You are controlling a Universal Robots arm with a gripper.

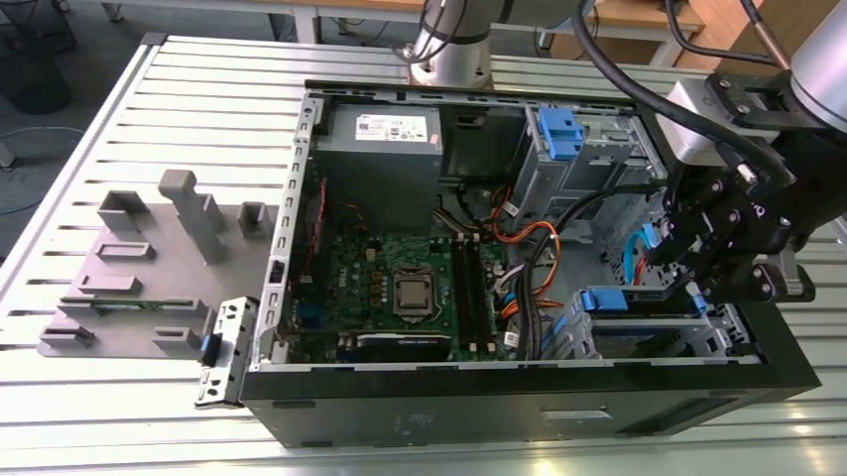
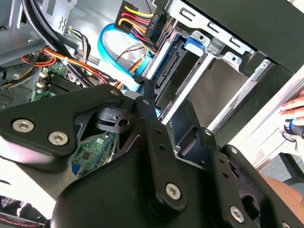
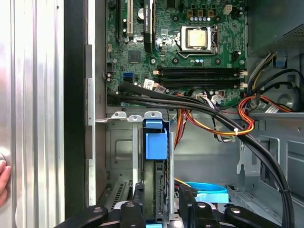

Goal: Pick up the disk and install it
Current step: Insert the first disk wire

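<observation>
Positions below refer to the exterior view. At the exterior view's left, a grey slotted fixture lies on the slatted metal table. The open computer case occupies the centre of the frame. Inside it, the power supply box is at upper centre and the motherboard is below it. The blue-handled drive cage stands right of centre, against the far wall.

At lower right of the case, the disk stands on edge in the drive bay, its blue carrier tab facing up. The gripper hangs directly over this bay.

In the first wrist view, the gripper straddles the disk. One of its fingers stands clear of the carrier rail, with a wire visible in the gap. The fingers therefore appear released rather than clamped, though contact on the other side is hard to judge. A person's hand rests on the table beside the case.
</observation>
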